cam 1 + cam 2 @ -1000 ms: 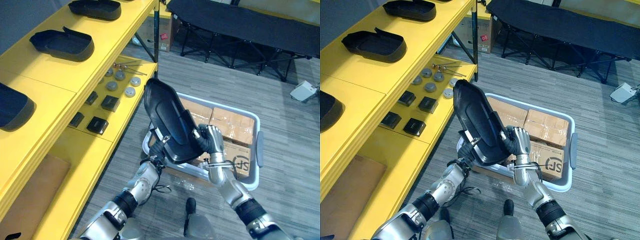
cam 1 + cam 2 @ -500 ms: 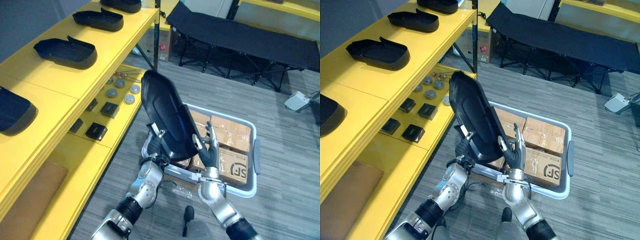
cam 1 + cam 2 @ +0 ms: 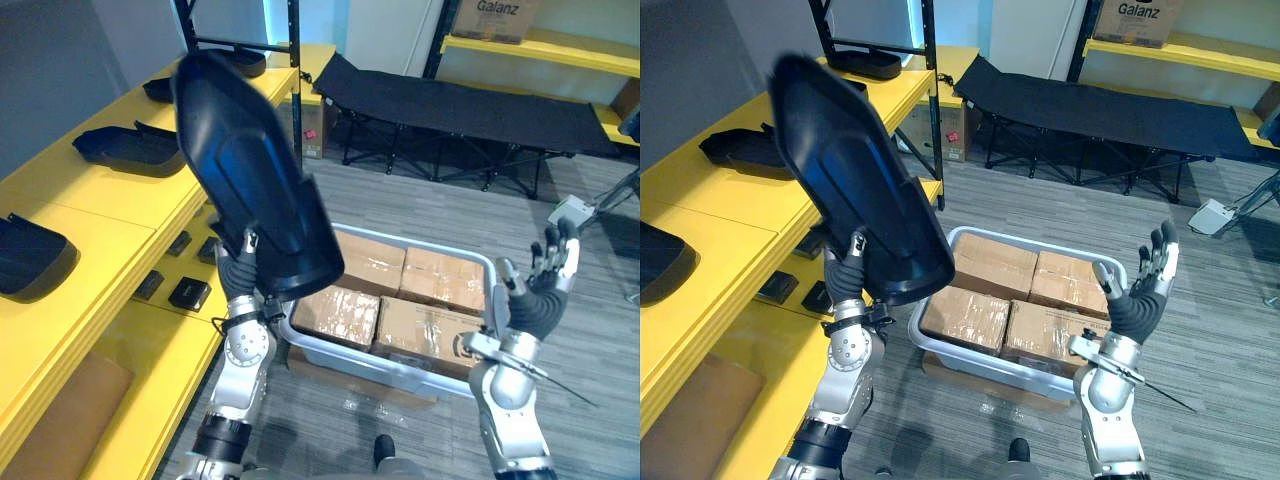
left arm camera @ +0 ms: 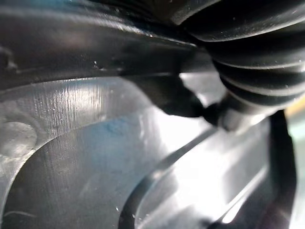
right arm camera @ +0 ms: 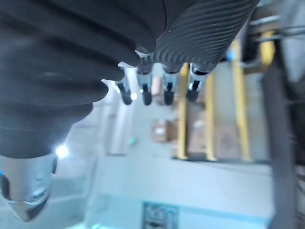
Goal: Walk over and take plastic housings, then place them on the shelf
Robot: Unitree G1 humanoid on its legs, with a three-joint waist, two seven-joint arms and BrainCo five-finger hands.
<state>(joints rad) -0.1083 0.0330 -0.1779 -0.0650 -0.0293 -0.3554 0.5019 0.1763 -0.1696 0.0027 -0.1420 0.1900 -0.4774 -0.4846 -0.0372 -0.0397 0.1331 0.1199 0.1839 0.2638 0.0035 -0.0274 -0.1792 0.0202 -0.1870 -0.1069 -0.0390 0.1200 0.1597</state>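
A large black plastic housing (image 3: pixel 250 190) is held upright and tilted, high above the floor next to the yellow shelf (image 3: pixel 110 210). My left hand (image 3: pixel 238 278) is shut on its lower edge from below. The housing's glossy inner surface (image 4: pixel 95 157) lies right against that hand in the left wrist view. My right hand (image 3: pixel 540 290) is raised at the right, well apart from the housing, open with its fingers (image 5: pixel 143 90) straight and nothing in it. More black housings (image 3: pixel 125 148) (image 3: pixel 35 255) lie on the shelf's top board.
A grey bin (image 3: pixel 420 372) with several cardboard boxes (image 3: pixel 345 315) stands on the floor between my arms. Small black parts (image 3: pixel 188 293) lie on the lower shelf board. A black folding cot (image 3: pixel 460 100) stands at the back.
My right hand let go of the housing, opened and swung out to the right. My left hand lifted the housing up and to the left. The camera has tilted up.
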